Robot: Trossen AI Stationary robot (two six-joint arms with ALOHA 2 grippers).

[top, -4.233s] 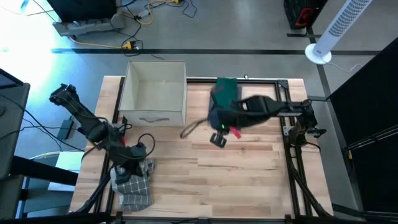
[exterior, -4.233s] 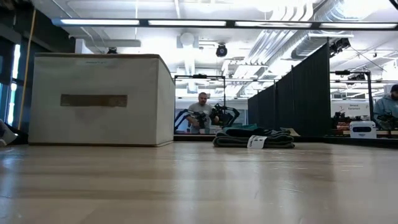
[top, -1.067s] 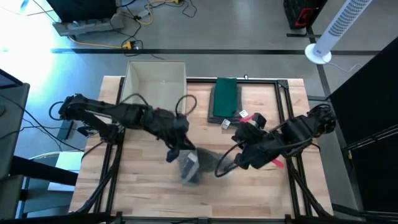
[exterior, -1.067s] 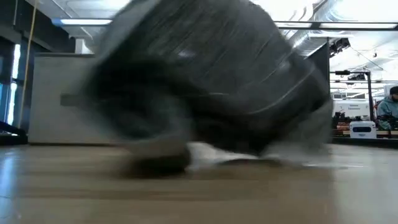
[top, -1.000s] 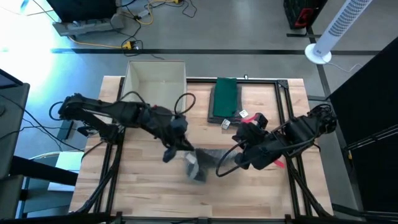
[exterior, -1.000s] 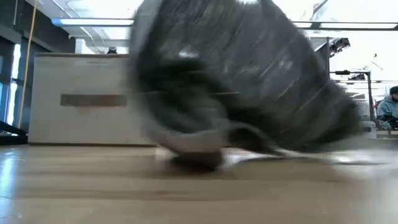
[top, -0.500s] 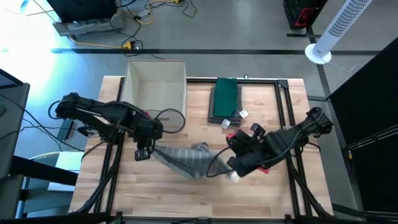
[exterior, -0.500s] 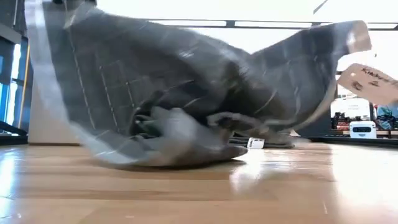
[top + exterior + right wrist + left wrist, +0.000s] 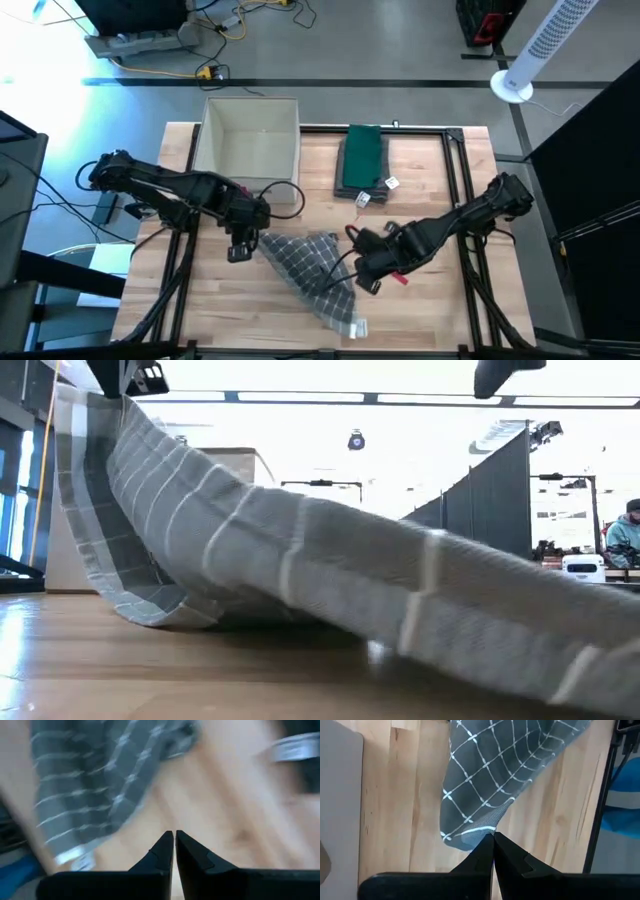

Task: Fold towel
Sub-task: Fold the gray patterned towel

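- The grey checked towel (image 9: 310, 272) lies spread at a slant on the table (image 9: 430, 320), in front of the open box (image 9: 250, 148).
- The left gripper (image 9: 238, 252), fingers pinched together on a towel corner, holds it raised, in front of the box.
- The right gripper (image 9: 366, 285), fingers together and holding nothing, sits just beside the towel's far edge.
- A folded green cloth (image 9: 361, 160) lies beside the box.

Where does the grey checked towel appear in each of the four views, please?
High view: grey checked towel at table centre, between both arms.
Low view: it drapes across the picture.
Left wrist view: it hangs from the shut left claw.
Right wrist view: it lies beyond the fingertips.
Shared landmark: the wooden table.
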